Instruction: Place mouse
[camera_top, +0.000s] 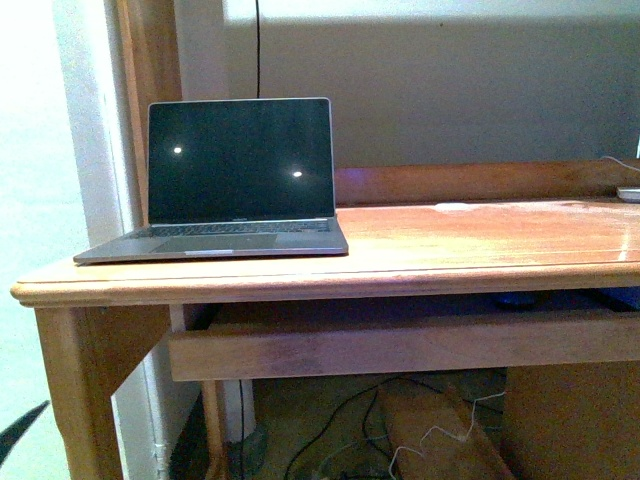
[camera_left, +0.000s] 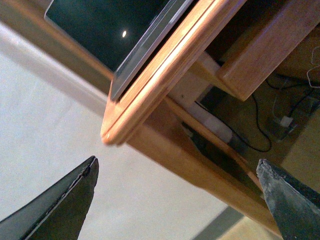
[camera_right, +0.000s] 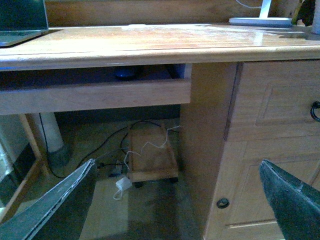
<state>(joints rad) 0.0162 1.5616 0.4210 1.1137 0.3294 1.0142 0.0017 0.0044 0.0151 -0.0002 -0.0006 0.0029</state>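
Note:
A small dark rounded mouse (camera_right: 125, 73) lies on the recessed shelf under the wooden desk top (camera_right: 150, 42); in the front view it shows only as a dark shape (camera_top: 515, 298) in shadow. My right gripper (camera_right: 177, 162) is open and empty, below and in front of the desk, well apart from the mouse. My left gripper (camera_left: 176, 162) is open and empty, low beside the desk's left corner (camera_left: 112, 135). Only the tip of my left gripper shows in the front view, at the bottom-left edge.
An open laptop (camera_top: 240, 180) with a dark screen stands on the desk's left end. A tiny white disc (camera_top: 452, 207) and a white lamp base (camera_right: 260, 21) lie further right. Drawers (camera_right: 280, 100) fill the right side. Cables and a wheeled wooden box (camera_right: 150, 155) lie underneath.

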